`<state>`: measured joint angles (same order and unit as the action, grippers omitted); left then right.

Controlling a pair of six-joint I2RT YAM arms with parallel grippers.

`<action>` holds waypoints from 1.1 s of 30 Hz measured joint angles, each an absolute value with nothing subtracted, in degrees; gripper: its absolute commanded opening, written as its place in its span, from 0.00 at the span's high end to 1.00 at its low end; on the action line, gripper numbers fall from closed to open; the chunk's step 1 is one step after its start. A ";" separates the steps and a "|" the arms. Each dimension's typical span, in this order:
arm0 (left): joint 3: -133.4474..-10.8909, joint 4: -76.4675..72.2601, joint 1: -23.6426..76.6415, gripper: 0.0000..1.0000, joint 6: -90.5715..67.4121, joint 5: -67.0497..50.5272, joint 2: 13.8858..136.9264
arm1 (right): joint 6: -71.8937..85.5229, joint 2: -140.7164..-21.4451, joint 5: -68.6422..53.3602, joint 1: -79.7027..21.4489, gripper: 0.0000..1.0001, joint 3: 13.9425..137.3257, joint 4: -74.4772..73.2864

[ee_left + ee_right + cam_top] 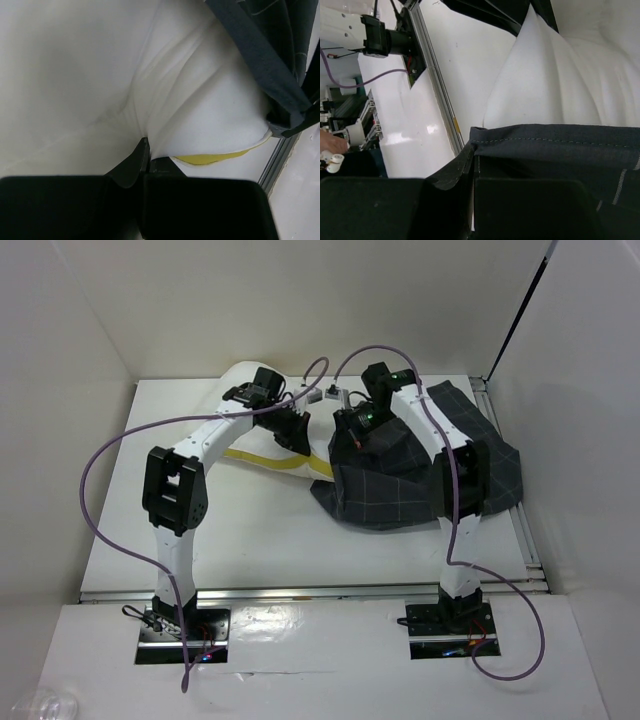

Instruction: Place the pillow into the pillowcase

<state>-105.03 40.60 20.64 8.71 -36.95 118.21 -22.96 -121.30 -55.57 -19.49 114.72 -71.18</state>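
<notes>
The white pillow (238, 385) lies at the back of the table, its yellow band (262, 460) facing the front. Its right part is under the dark checked pillowcase (400, 495), which is bunched at centre right. My left gripper (292, 432) is shut on a pinched fold of the pillow (210, 115) just above the yellow band (215, 159). The left gripper (146, 152) has the pillowcase edge (270, 50) hanging to its right. My right gripper (474, 156) is shut on the stitched hem of the pillowcase (555, 150), with the pillow (560, 85) bulging beyond it.
A metal rail (527, 540) runs along the table's right edge and another along the front edge shows in the right wrist view. White walls close in the left, back and right. Purple cables (100, 460) loop over both arms. A small grey part (330, 395) sits at the back.
</notes>
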 measured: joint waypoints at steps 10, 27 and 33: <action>-104.84 39.07 20.27 1.00 5.37 -38.72 118.21 | -20.23 -124.03 -56.40 -18.33 1.00 118.63 -71.18; -84.25 21.54 28.27 1.00 1.02 -37.04 109.08 | -12.93 -127.85 -56.86 -18.39 1.00 126.32 -69.54; -76.44 18.11 32.82 1.00 3.27 -33.43 102.50 | -12.19 -125.16 -56.95 -18.79 0.50 117.51 -69.80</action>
<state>-76.44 18.11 32.82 3.27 -33.43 102.50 -12.19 -125.16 -56.95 -18.79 117.51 -69.80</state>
